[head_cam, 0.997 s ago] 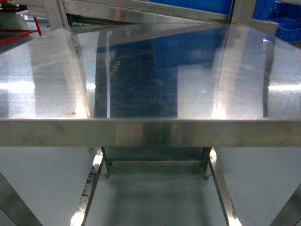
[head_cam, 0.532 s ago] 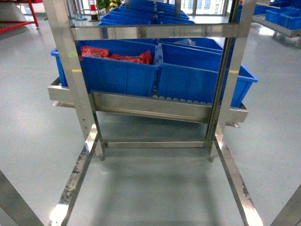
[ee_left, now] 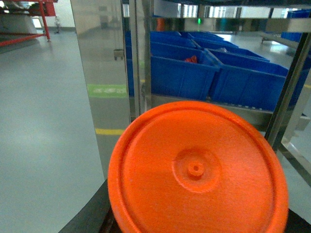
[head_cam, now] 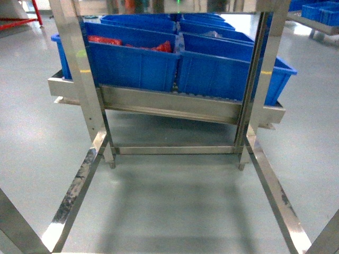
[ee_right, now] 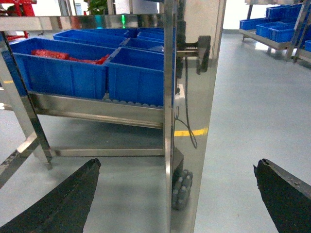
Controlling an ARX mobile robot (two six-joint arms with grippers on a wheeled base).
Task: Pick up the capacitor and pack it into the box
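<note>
An orange round disc-faced part, the capacitor (ee_left: 197, 170), fills the lower half of the left wrist view, right in front of the camera. It hides my left gripper's jaws; only dark fingers show at the disc's lower left and lower right, and the disc hangs there held. My right gripper (ee_right: 176, 170) is open, its two black fingertips wide apart with nothing between them, above the grey floor and facing a steel rack post (ee_right: 170, 121). The box is out of view. Neither gripper shows in the head view.
A steel rack (head_cam: 85, 79) stands ahead with big blue bins (head_cam: 132, 63) on a sloped roller shelf; one holds red packets (head_cam: 106, 40). Floor rails (head_cam: 74, 196) run toward me on both sides. More blue bins (ee_right: 272, 24) sit far right.
The head view has dropped from a shiny steel shelf top down to the lower shelf with the blue bins, and the rack now appears slightly nearer.
</note>
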